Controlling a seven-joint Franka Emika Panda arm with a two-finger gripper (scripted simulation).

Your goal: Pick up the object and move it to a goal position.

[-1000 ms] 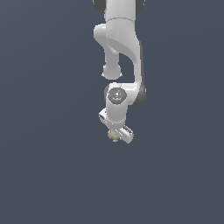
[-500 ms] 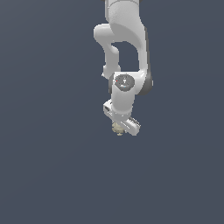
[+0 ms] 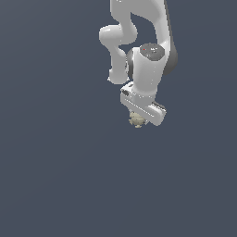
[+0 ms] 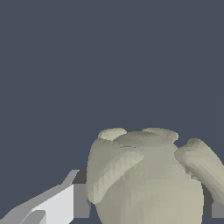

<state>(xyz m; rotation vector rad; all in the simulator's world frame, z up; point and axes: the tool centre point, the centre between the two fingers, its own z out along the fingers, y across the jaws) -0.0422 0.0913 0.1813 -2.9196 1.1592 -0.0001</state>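
Gripping the object (image 3: 136,120), the claw (image 3: 139,116) hangs over plain grey ground (image 3: 55,176)

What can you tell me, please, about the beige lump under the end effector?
The lump is small, beige-tan, matte and roundish, with knobby lobes around its edge, clearest in the wrist view. It sits tucked under the white end effector, far narrower than it, with a finger close against each of two opposite sides. Nothing else is seen touching it.
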